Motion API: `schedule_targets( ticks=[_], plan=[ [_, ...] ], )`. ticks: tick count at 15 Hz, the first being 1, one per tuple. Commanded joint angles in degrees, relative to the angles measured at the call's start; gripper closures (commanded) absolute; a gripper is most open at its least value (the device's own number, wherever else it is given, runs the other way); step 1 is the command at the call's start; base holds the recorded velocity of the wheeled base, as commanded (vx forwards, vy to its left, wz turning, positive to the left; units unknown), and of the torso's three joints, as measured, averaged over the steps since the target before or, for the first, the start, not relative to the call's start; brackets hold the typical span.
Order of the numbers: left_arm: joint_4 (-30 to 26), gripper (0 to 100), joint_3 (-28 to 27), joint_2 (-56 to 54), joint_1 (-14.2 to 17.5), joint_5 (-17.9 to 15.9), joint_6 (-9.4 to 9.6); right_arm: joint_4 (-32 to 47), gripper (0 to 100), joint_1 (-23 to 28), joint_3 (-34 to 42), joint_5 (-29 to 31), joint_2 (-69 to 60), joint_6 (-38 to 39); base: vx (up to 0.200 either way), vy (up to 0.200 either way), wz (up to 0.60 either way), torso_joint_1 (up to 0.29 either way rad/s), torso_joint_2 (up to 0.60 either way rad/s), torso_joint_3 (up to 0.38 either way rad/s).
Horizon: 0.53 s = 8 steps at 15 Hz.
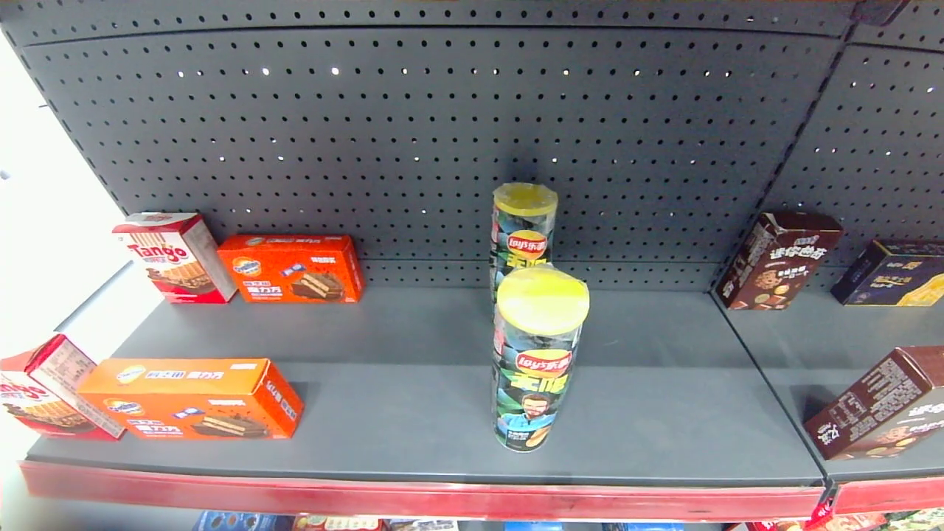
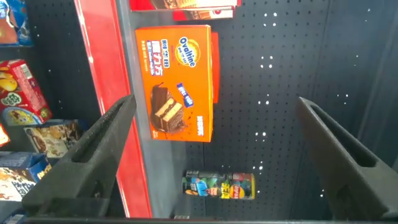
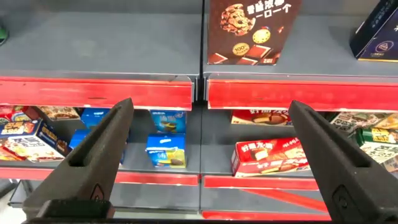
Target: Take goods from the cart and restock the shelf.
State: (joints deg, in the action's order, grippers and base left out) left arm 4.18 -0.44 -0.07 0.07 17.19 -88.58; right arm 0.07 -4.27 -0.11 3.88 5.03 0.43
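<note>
The grey shelf point(image 1: 413, 413) carries two tall chip cans with yellow lids, one at the front middle point(image 1: 537, 361) and one right behind it point(image 1: 522, 228). My left gripper point(image 2: 216, 104) is open with nothing between its fingers, in front of the shelf's left part. Beyond it are an orange box point(image 2: 176, 81) and a chip can point(image 2: 217, 185). My right gripper point(image 3: 209, 107) is open too, holds nothing, and hangs before the red shelf edge point(image 3: 261, 94), below a brown cookie box point(image 3: 252, 31).
Orange boxes point(image 1: 193, 398) point(image 1: 293, 268) and red-and-white wafer boxes point(image 1: 175, 256) point(image 1: 44, 391) line the shelf's left side. Brown boxes point(image 1: 778, 259) point(image 1: 877, 402) and a dark blue box point(image 1: 889, 273) stand on the neighbouring shelf to the right. The lower shelf holds several packs point(image 3: 166, 149).
</note>
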Motion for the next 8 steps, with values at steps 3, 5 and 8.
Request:
schedule_targets(
  ticks=[3, 5, 8],
  plan=[
    [0.0, 0, 0.0, 0.1, 0.0, 0.0, -0.02, 0.0, 0, 0.0, 0.0, 0.0, 0.4, -0.2, 0.000, 0.000, 0.00, 0.000, 0.00, 0.000],
    [0.0, 0, 0.0, 0.1, 0.0, 0.0, -0.02, 0.0, 0, 0.0, 0.0, -0.1, 0.4, -0.3, 0.000, 0.000, 0.00, 0.000, 0.00, 0.000],
    [0.0, 0, 0.1, 0.1, -0.1, 0.0, -0.81, 0.0, 0, 0.0, 0.0, -0.1, 0.4, -0.3, 0.000, 0.000, 0.00, 0.000, 0.00, 0.000]
  ],
)
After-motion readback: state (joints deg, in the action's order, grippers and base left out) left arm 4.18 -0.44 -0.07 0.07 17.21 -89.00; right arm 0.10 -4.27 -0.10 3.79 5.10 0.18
